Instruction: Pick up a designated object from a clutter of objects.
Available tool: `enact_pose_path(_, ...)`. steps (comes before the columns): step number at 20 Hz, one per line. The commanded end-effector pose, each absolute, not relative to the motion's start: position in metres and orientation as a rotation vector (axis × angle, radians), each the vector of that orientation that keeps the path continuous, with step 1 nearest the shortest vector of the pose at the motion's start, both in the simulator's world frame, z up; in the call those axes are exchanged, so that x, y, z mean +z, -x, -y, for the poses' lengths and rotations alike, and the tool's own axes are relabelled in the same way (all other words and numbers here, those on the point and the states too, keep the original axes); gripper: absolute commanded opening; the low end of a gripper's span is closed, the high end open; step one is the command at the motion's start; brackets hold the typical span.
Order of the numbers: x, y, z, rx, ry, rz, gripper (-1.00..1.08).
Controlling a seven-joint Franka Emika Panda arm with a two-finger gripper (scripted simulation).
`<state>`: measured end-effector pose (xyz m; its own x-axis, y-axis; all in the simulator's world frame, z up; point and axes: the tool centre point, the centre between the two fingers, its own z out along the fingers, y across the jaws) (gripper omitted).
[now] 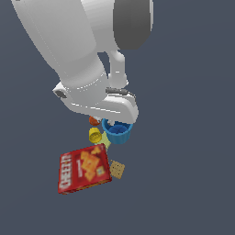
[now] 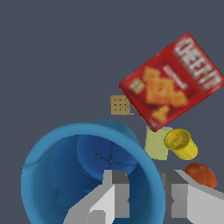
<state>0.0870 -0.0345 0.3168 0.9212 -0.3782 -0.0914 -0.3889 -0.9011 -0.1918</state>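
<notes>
The blue cup (image 1: 120,134) sits directly under my hand, among the clutter of objects. In the wrist view the blue cup (image 2: 57,175) fills the lower half and looks tilted, its inside bottom showing. My gripper (image 2: 146,197) straddles its wall, with one finger (image 2: 116,192) inside the cup, the other outside, and the jaws narrowed onto the rim. From the exterior view the gripper (image 1: 121,125) is mostly hidden by the white hand and the cup's rim.
A red Cheez-It box (image 1: 84,168) (image 2: 173,81) lies flat near the cup, with a tan square (image 1: 117,169) (image 2: 120,105) beside it. A yellow cup (image 1: 94,135) (image 2: 180,143), a pale green flat piece (image 2: 155,144) and an orange-red round thing (image 1: 93,120) (image 2: 200,173) crowd the cup's side.
</notes>
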Motion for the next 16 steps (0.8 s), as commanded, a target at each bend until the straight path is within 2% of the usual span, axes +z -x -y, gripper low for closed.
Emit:
enact_pose_path(1, 0.342, -0.090, 0.013, 0.073, 2.875, -0.581, -1.00)
enact_pose_path(8, 0.398, -0.100, -0.037, 0.074, 2.874, -0.581, -1.00)
enact_pose_path(16, 0.430, -0.107, -0.066, 0.074, 2.872, -0.581, -1.00)
